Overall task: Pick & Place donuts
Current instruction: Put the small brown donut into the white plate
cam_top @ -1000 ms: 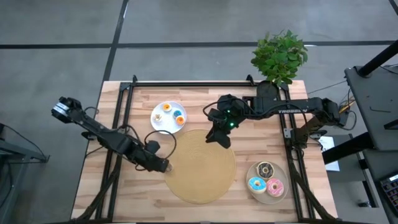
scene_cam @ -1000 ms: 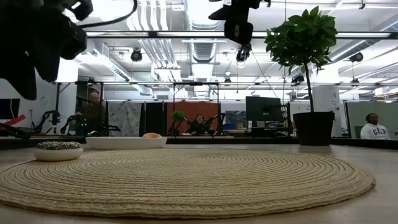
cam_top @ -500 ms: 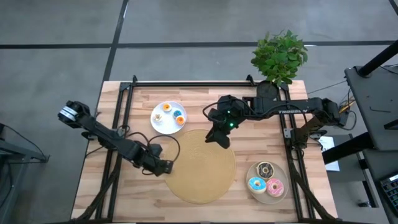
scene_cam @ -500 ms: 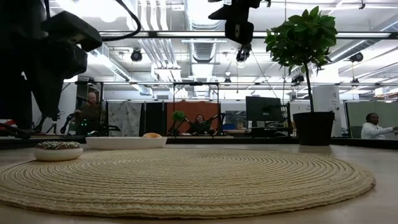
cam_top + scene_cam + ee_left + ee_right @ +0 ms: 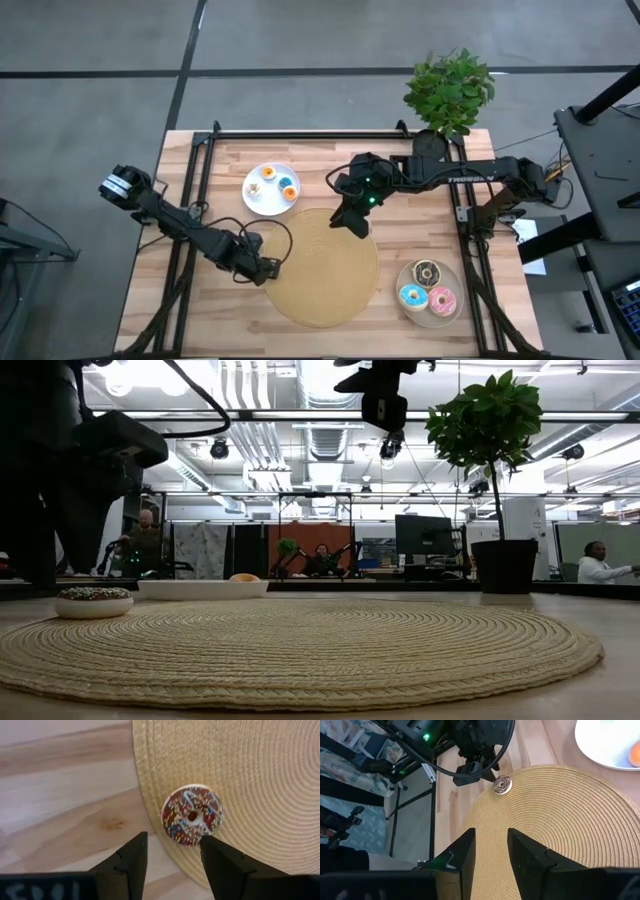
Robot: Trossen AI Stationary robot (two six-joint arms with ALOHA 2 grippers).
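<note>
Wooden table (image 5: 210, 300) carrying woven mat (image 5: 330, 270) | sprinkled brown donut (image 5: 192, 814) sitting on mat's edge, just ahead of your left gripper (image 5: 171, 851), nearer arm, jaws apart, empty | right gripper (image 5: 491, 851) hovering over mat's far edge, slightly parted, empty

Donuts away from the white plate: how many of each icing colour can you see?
Chocolate: 2, a plate chocolate donut on the beige plate and a mat chocolate donut on the edge of the woven mat
Blue: 1, the blue donut
Pink: 1, the pink donut
Total: 4
</note>
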